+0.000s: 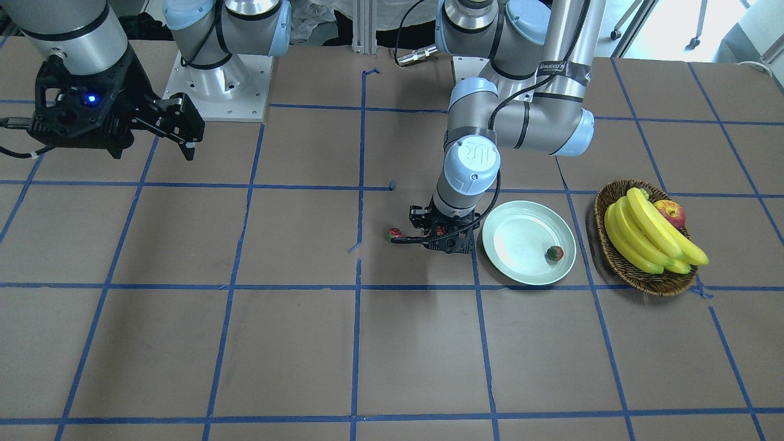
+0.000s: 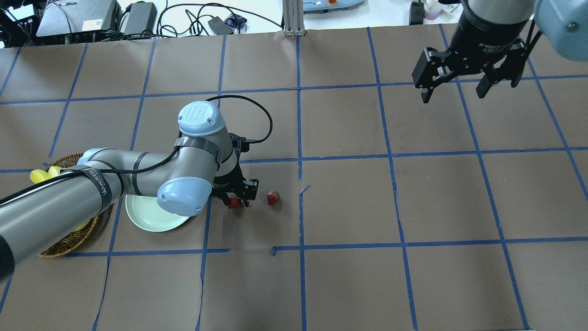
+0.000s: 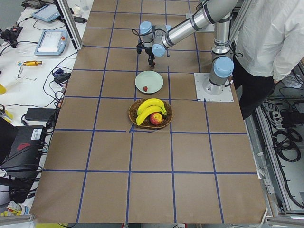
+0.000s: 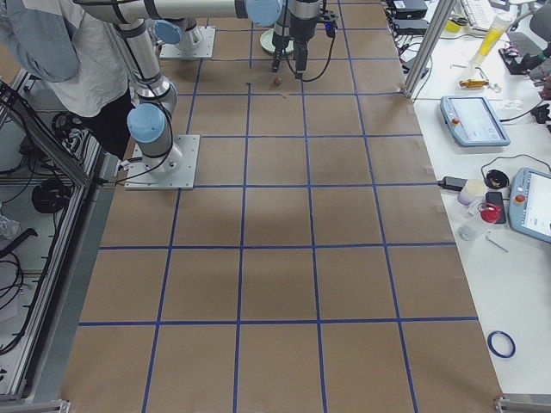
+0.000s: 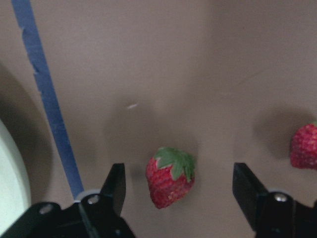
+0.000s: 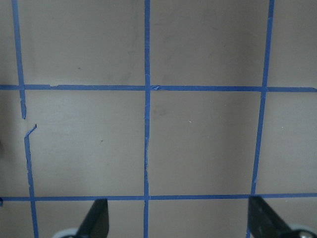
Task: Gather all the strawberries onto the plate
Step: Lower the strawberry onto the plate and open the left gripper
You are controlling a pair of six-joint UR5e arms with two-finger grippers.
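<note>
Nearest: left hand (image 5: 181, 191) spread wide, straddling a strawberry (image 5: 170, 177) on the counter (image 1: 306, 343), lined up to pinch | second strawberry (image 5: 304, 146) just beside | third strawberry (image 1: 555, 253) sits in plate (image 1: 520, 236) | right hand (image 2: 454, 92) wide, parked clear

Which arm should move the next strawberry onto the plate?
Left. The left gripper, open, straddles a strawberry lying on the table right beside the plate. The right gripper hangs open far across the table, with no berry under it.

Three strawberries (image 1: 393, 233) (image 1: 555, 253) (image 5: 170, 177), one plate (image 1: 517, 236), one basket (image 1: 614, 260), one banana bunch (image 1: 649, 237), one apple (image 1: 672, 213)
</note>
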